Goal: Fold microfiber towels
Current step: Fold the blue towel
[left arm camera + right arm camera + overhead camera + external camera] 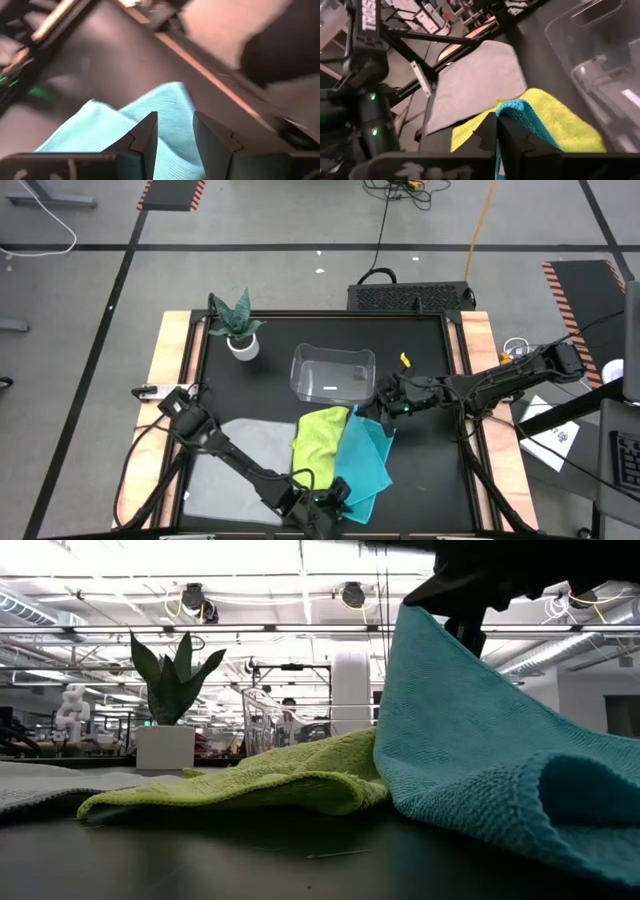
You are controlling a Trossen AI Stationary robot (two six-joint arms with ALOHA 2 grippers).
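While right pincer (pixel 496 131) pinches teal towel (pixel 362 463) corner, towel tents up; left pincer (pixel 175 131) narrow.

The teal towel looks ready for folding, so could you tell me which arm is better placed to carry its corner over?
Probably the right: its gripper is shut on the teal towel, holding a corner raised.

Grey towel (pixel 232 465) lay flat on the worktop. Yellow-green towel (pixel 320 437) lay rumpled beside it. Teal towel (pixel 362 463) overlapped the yellow-green one, one corner raised.
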